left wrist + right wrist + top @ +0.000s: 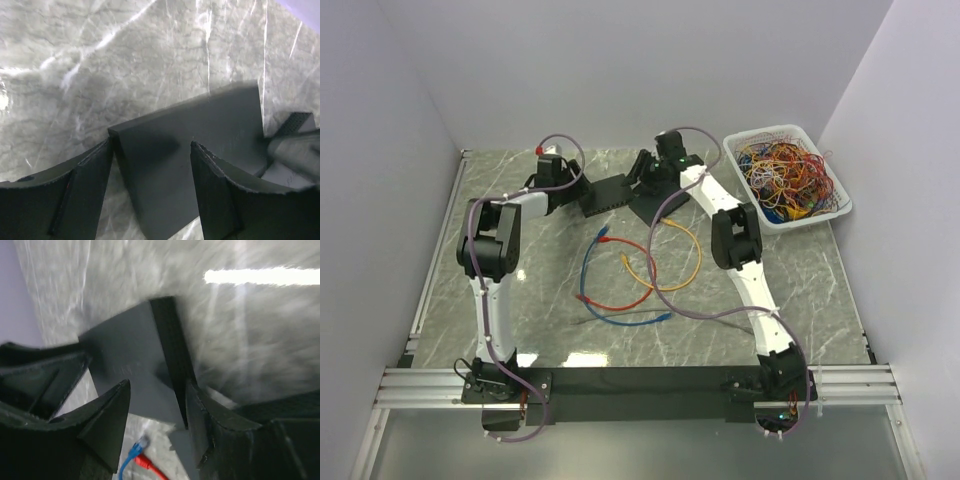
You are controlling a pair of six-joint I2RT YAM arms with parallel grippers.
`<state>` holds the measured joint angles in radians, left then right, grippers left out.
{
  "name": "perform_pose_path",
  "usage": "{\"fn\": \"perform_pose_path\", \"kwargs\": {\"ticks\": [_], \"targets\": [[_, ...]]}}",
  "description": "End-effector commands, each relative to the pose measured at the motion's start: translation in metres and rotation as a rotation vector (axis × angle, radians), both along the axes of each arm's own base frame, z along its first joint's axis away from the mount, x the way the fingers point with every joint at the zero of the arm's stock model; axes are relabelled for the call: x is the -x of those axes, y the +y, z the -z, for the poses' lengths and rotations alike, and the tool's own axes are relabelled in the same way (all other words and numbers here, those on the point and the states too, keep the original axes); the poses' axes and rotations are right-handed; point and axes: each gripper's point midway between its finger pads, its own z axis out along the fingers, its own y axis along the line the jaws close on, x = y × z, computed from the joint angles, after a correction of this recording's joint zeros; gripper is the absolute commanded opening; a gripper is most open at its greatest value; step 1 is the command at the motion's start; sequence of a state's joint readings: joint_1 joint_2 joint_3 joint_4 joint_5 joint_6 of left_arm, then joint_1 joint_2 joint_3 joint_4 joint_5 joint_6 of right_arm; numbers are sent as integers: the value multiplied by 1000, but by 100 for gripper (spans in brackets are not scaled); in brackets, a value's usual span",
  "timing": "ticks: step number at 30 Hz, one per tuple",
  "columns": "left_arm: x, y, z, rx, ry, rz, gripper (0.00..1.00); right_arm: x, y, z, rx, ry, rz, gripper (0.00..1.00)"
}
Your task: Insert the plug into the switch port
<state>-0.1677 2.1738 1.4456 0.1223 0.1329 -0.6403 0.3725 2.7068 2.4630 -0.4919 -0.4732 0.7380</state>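
1. Table (800,300): grey marbled top. All positions below are given from the switch.
2. Basket (810,221): white, well to the right of the switch, filled with tangled coloured wires.
3. Switch (608,196): flat black box lying on the table between the two tools.
4. Loose cables (586,268): blue, red and yellow, looped on the table on the arm-base side of the switch and apart from it.
5. Left tool (576,190): at the switch's left end. In its wrist view the fingers (85,190) stand apart, one at each side of a corner of the switch. Whether they press on it cannot be told.
6. Right tool (642,185): at the switch's right end. Its wrist view is blurred. The fingers (107,415) stand apart, with the end of the switch filling the gap between them.
7. Blue plug (603,236): lies on the table near the switch, on its arm-base side, outside any port and free of both tools. The right wrist view shows it below the finger gap, beside a red cable end (150,465).
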Motion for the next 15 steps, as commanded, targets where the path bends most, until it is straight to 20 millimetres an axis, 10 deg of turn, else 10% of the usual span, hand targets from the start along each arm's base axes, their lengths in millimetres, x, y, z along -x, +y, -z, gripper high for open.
{"fn": "perform_pose_path", "kwargs": {"ticks": [1, 9, 15], "targets": [[12, -22, -10, 43, 0, 33, 69, 59, 54, 15, -79, 132, -184, 55], [52, -26, -18, 85, 39, 19, 67, 113, 108, 39, -99, 209, -295, 49], [140, 5, 8, 71, 161, -102, 67, 150, 133, 40, -44, 198, -352, 48]]}}
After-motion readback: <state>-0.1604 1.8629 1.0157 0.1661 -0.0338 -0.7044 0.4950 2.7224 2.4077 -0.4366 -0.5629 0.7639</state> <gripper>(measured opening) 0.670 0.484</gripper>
